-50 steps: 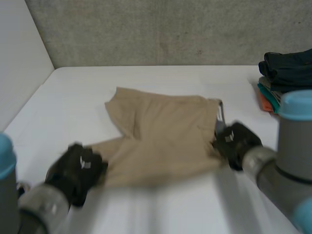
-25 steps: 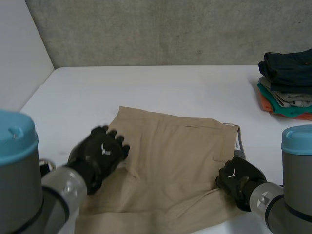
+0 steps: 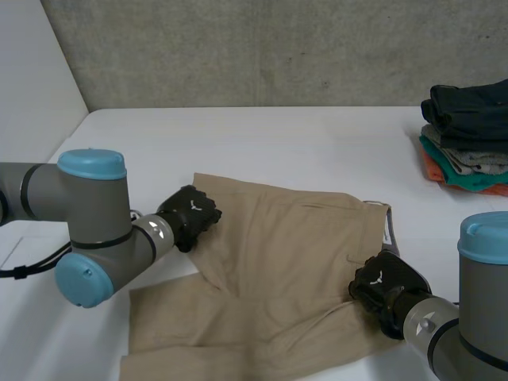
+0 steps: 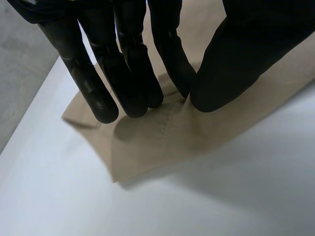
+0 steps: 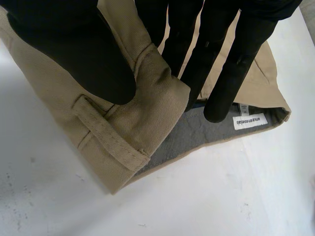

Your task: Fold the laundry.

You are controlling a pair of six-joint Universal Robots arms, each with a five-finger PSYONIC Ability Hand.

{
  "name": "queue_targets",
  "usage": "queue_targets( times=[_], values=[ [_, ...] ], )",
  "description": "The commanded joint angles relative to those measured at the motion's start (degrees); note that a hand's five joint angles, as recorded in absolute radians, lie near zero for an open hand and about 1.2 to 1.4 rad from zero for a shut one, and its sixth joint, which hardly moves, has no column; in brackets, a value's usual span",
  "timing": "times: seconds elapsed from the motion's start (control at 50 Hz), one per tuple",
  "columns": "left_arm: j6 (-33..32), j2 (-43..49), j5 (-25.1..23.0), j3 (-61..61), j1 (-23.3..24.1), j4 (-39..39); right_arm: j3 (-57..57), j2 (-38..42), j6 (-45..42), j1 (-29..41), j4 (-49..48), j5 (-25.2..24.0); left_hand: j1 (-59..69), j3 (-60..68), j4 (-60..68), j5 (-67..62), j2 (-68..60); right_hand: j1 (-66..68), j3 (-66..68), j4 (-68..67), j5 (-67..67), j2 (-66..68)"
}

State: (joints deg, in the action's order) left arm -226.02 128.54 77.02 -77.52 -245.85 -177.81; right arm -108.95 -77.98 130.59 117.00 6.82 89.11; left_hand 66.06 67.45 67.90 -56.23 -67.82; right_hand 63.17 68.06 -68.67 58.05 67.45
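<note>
1 stack of folded clothes (image 3: 468,135) sits at the far right of the white surface (image 3: 262,143), well apart from both hands, with nothing between. 1 pair of tan shorts (image 3: 294,262) lies flat on the near middle. The left hand (image 3: 189,216) reaches in to the shorts' left edge, fingers and thumb nipping a ridge of cloth. The right hand (image 3: 385,287) clamps the waistband (image 5: 123,132) at their right end, thumb over, fingers under, beside 1 belt loop (image 5: 110,135) and 1 label (image 5: 248,120).
</note>
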Motion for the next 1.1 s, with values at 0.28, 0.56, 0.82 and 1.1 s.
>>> queue_targets(
  times=[0.28, 0.56, 0.82, 1.1],
  values=[
    [-0.21, -13.40, 14.03, -15.99, -1.21, -0.69, -0.39, -0.07, -0.08, 0.07, -0.41, 0.01, 13.94, 12.55, 12.10, -13.77, -12.18, 16.83, 11.94, -11.33, 11.95, 12.55],
    [0.23, -23.75, 19.23, -19.76, 2.74, 1.33, 0.14, -1.65, 2.20, 0.07, -1.20, 0.27, -30.24, -31.63, -32.08, 30.41, 32.00, 16.83, 11.94, -11.33, 11.95, 12.55],
    [17.18, -36.69, 18.87, -27.41, 7.14, 8.70, 0.67, -1.91, 6.60, 0.07, -1.29, 0.01, -37.51, -38.90, -39.35, 37.68, 39.27, 16.83, 11.94, -11.33, 11.95, 12.55],
    [23.70, -33.28, 13.78, -34.53, 8.28, 16.89, 0.67, -5.43, 6.78, -0.11, -1.55, 0.19, -33.17, -34.56, -35.01, 33.34, 34.92, 16.83, 11.94, -11.33, 11.95, 12.55]
  ],
)
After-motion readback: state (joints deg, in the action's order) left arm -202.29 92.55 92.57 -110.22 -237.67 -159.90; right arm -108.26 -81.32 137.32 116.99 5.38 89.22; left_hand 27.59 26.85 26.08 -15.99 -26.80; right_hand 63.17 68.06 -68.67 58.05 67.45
